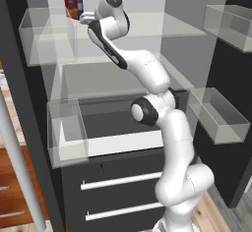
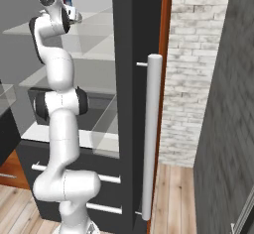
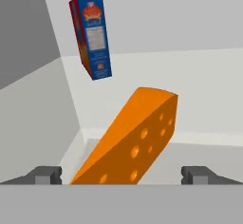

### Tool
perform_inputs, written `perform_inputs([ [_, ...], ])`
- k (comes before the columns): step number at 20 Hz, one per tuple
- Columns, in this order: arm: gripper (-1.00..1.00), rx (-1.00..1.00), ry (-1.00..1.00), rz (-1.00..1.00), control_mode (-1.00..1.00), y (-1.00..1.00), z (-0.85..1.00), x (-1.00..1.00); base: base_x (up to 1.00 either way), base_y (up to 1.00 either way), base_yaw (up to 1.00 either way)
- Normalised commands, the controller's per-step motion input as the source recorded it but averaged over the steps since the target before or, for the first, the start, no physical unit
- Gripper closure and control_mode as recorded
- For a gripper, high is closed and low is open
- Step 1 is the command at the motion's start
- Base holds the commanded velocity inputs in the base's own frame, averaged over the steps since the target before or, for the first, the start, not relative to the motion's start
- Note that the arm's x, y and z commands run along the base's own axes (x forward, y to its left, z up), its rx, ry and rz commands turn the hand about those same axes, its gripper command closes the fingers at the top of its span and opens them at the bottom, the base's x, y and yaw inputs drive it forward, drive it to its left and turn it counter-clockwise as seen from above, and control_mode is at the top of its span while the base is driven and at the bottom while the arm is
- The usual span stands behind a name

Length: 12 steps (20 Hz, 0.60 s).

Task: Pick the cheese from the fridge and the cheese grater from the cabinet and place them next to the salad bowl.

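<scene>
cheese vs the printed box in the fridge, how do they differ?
Colour: the cheese is plain orange with holes; the box is blue and red with print. Shape: cheese is a wedge, box a tall slim carton. Position: in the hand view the cheese lies between the open gripper's fingertips, the box farther back. Both sit on the same pale fridge shelf.

Even, flat rendered light throughout, soft faint shadows, no glare, slightly coarse and blurry edges.
</scene>
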Motion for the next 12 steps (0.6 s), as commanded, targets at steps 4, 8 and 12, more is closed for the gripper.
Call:
perform_inputs([
  [4, -1.0, 0.0, 0.0, 0.0, -1.0, 0.0, 0.0, 0.0, 0.0, 0.0, 0.0],
  [8, -1.0, 0.0, 0.0, -0.11, -1.0, 0.0, -0.01, 0.0, 0.0, 0.0, 0.0],
  [12, -1.0, 0.0, 0.0, -0.13, -1.0, 0.0, 0.0, 0.01, 0.0, 0.0, 0.0],
])
